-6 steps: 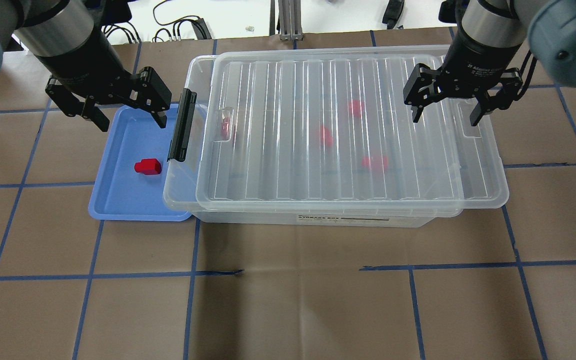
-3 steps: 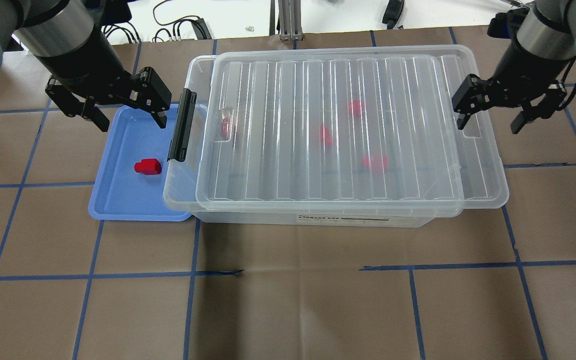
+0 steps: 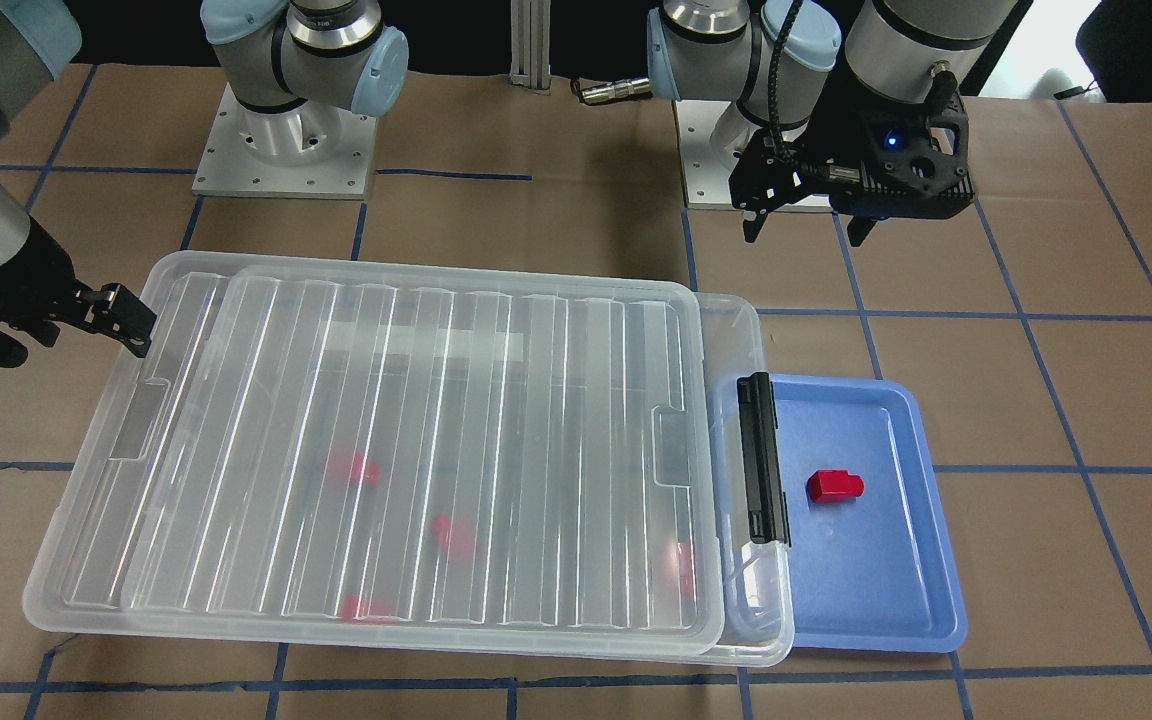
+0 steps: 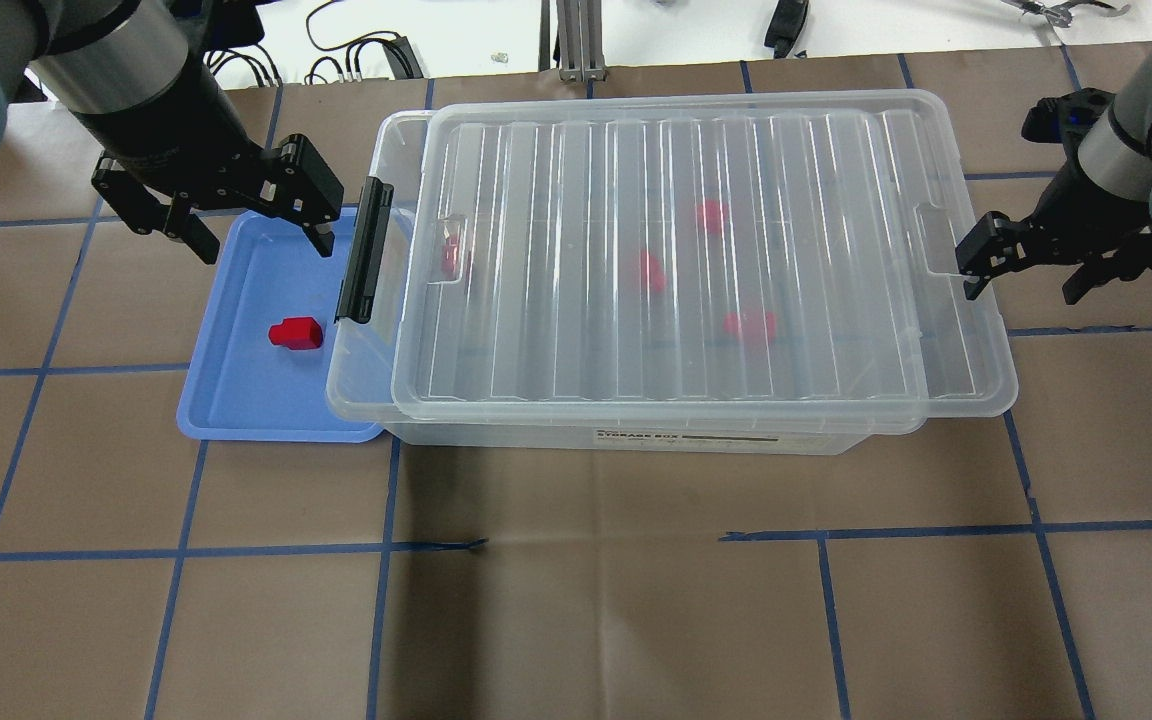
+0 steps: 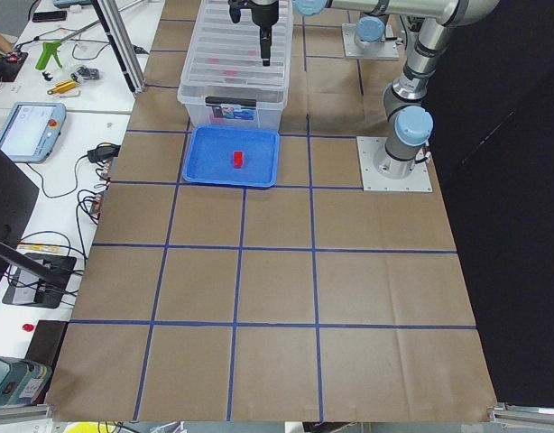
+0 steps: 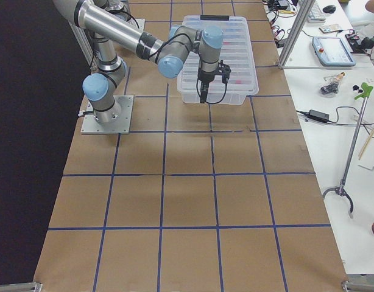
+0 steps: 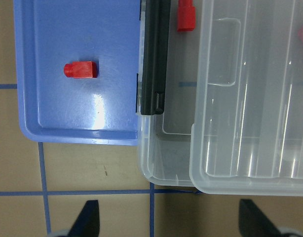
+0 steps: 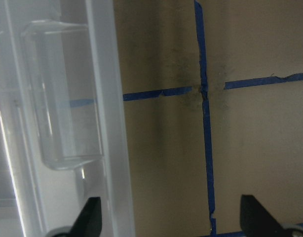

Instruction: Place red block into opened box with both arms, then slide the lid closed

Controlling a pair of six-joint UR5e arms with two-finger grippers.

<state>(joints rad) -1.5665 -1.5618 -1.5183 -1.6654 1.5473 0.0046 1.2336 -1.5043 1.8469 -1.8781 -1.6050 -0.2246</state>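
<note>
the red block (image 4: 296, 333) is seen lying alone in the blue tray (image 4: 236, 405), which is tucked against the latch end of the box (image 4: 356, 390); it has not yet been picked up. the left fingers (image 4: 194, 238) are held spread and empty above the far edge of the tray. the right fingers (image 4: 981, 258) are likewise spread and empty, just off the other short end, over the bare surface (image 4: 576, 600). the lid (image 4: 556, 330) sits offset toward that end, so only a narrow strip of the box is uncovered beside the black latch bar (image 4: 364, 250). other red blocks (image 4: 649, 272) are seen through the lid.

the narrow opening is judged the main hazard. the block could be released onto the lid edge or the rim and bounce out. the latch bar could also be struck by the left fingers on the way across. the block is small and stubbed, so an off-centre grasp could let it twist free, and the light tray could be dragged along. when the lid is slid shut, the whole box could be shoved into the tray if the lid binds. the lid could also be caught on the latch bar if it is tilted.
</note>
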